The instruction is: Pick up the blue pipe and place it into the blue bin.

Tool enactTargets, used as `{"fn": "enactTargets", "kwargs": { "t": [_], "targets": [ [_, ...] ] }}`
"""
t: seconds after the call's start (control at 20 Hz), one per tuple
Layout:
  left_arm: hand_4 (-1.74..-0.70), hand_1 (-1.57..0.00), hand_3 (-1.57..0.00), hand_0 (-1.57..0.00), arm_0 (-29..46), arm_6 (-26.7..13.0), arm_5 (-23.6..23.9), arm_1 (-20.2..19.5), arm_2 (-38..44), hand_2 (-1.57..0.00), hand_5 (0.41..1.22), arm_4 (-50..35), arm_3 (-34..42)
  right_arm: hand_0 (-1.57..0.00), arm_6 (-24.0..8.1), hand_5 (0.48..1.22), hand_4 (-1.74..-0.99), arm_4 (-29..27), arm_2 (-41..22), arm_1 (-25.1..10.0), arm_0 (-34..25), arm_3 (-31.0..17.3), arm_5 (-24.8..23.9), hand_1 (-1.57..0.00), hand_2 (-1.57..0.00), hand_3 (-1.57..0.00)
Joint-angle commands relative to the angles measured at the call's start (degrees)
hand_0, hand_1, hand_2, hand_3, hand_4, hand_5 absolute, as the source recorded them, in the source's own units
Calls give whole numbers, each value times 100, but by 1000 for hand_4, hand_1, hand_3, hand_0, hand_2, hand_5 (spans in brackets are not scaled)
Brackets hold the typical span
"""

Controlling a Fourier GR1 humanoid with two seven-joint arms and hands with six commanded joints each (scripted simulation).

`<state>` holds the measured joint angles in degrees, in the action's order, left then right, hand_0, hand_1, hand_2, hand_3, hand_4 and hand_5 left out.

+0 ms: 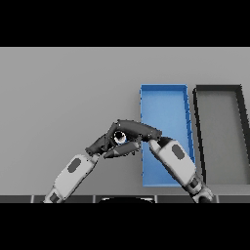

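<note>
**Between two hands: blue pipe, left of bin**

Right hand: dark fingers curled round short blue pipe, open end facing up. Left hand: fingers stretched against it from below. Pipe held just left of rectangular blue bin. Dark grey rectangular bin alongside. Grey table.

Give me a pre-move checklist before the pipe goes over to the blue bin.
1. Blue pipe in grasp: cannot tell; only a small blue patch shows between the hands.
2. Right hand at the pipe: ok, fingers curled over that spot.
3. Left hand out of the way: not ok, it meets the right hand there.
4. Blue bin free to receive: ok, far part bare, though the right forearm crosses its near part.
5. Black bin separate: ok, right of the blue one.
</note>
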<state>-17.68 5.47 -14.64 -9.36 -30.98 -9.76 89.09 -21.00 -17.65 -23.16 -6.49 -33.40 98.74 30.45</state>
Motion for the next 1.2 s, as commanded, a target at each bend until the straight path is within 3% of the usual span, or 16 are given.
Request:
{"fn": "enactTargets", "kwargs": {
  "t": [0.0,0.1,0.25,0.3,0.35,0.45,0.55,0.6,0.7,0.8,0.85,1.0,1.15],
  "targets": [
    [-1719,-1423,-588,-1429,-50,-91,22,-10,-33,-1419,1214,70,-26,-1424,154,1010,-1456,167,-51,-20,67,38,38,-1427,-1427,-1376],
    [-1727,-1454,-550,-1480,-111,-26,86,-26,-91,-1474,1216,141,-45,-1477,355,1086,-1465,364,-33,-31,102,112,132,-1479,-1479,-1446],
    [-1734,-1356,-505,-1499,-197,56,136,-150,-141,-1521,1219,147,-100,-1523,215,1152,-1473,336,17,110,184,130,216,-1524,-1524,-1507],
    [-1637,-1220,-531,-1426,-229,28,133,-168,-161,-1350,1219,167,-60,-1533,140,1166,-1474,239,46,166,201,160,244,-1533,-1533,-1520],
    [-1544,-1190,-518,-1407,-238,41,66,-211,-202,-1242,1219,224,-71,-1540,108,1177,-1477,236,69,172,237,185,286,-1541,-1541,-1530],
    [-1343,-802,-332,-979,-239,-68,-73,-289,-224,-819,1220,244,-26,-1551,219,1193,-1480,381,64,220,336,250,369,-1552,-1552,-1545],
    [-1179,-513,-212,-626,-337,-42,-382,-340,-174,-524,1213,293,-112,-1558,17,1203,-1481,403,99,341,290,260,338,-1559,-1559,-1554],
    [-1110,-410,-170,-501,-318,-53,-424,-337,-176,-419,1184,393,-103,-1561,-8,1206,-1482,389,134,363,307,273,368,-1561,-1561,-1558],
    [-995,-262,-108,-320,-293,99,-397,-315,-154,-268,1042,645,-153,-1565,22,1212,-1483,384,201,445,377,268,433,-1565,-1565,-1562],
    [-912,-167,-69,-205,-360,143,-346,-265,-112,-171,901,750,-317,-1567,24,1215,-1484,420,262,489,458,333,492,-1567,-1567,-1566],
    [-880,-134,-55,-163,-310,-27,-308,-309,-104,-137,842,760,-295,-1568,18,1216,-1484,391,277,540,450,364,474,-1568,-1568,-1567],
    [-826,-68,-28,-83,-253,-87,-165,-282,-162,-69,719,866,-220,-1569,-47,1219,-1485,478,295,604,462,440,485,-1569,-1569,-1569],
    [-842,-34,-14,-42,-213,-263,-132,-248,-67,-35,636,651,-239,-1570,-10,1220,-1487,634,407,702,401,329,533,-1570,-1570,-1570]
  ]
}}
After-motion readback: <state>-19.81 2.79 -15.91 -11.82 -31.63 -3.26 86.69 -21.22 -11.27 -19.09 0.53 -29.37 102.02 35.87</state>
